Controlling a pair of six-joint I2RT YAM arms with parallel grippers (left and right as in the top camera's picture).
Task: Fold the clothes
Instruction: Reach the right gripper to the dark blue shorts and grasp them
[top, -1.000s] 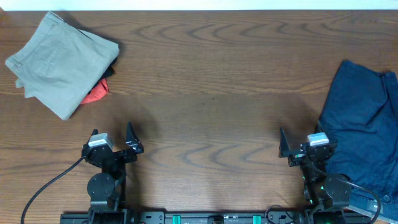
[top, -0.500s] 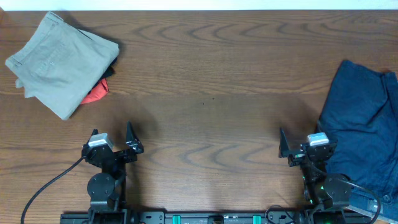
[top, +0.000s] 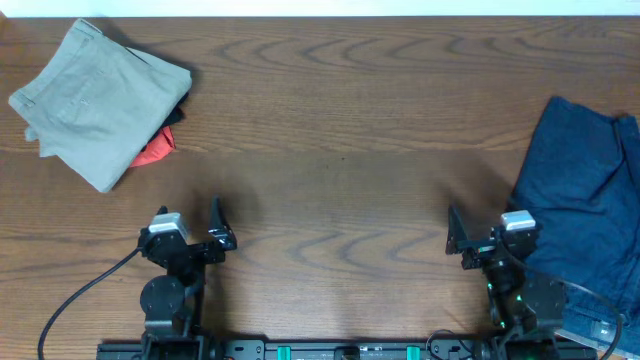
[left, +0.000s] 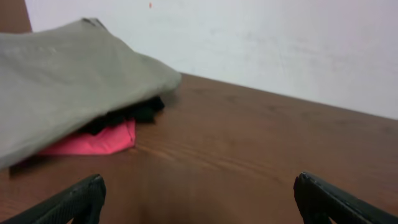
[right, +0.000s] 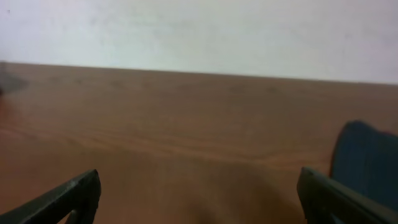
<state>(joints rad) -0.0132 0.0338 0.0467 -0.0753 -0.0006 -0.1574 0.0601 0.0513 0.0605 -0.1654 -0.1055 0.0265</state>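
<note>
Left gripper (top: 190, 214): released, jaws wide, holding nothing, raised above the near edge of the worktop (top: 340, 130).
Right gripper (top: 482, 234): released, jaws wide, holding nothing.
Grey shorts: not in view; none lie spread between the arms.
Likely source: navy pile (top: 585, 190), just beside the right gripper on its right and running away from the robot. The right arm is far nearer.
Far left: folded khaki stack (top: 90, 100) over a red cloth (top: 155, 152), well apart from the left gripper.
Hidden: the navy pile is cut off at the frame's right edge, and what lies under it cannot be told.
</note>
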